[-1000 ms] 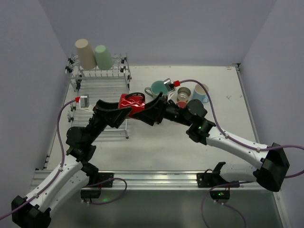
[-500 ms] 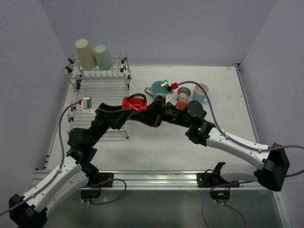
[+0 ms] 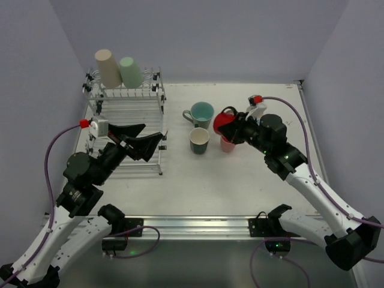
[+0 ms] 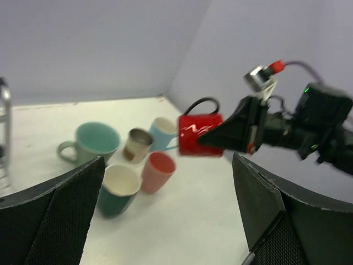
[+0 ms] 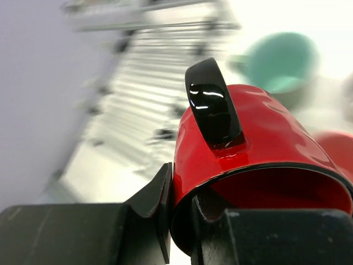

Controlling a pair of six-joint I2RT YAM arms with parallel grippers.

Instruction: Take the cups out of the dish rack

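Note:
My right gripper (image 3: 235, 125) is shut on the rim of a red mug (image 3: 223, 122), held in the air above the cups on the table. In the right wrist view one finger (image 5: 157, 196) presses the red mug (image 5: 248, 149) from outside and the other sits inside. My left gripper (image 3: 151, 133) is open and holds nothing, above the front of the dish rack (image 3: 129, 108). A beige cup (image 3: 108, 68) and a mint green cup (image 3: 128, 72) stand upside down on the rack's back tier. From the left wrist, the red mug (image 4: 201, 135) hangs beyond the open left gripper (image 4: 165, 221).
On the table stand a teal mug (image 3: 201, 113), a dark green cup (image 3: 199, 140) and a pink cup (image 3: 227, 144), partly under the red mug. The left wrist view also shows a grey-brown cup (image 4: 138, 144) and a light blue cup (image 4: 164, 130).
The red mug passed from my left gripper to my right. The right arm carried it right, over the standing cups. The left gripper opened and drew back toward the rack.

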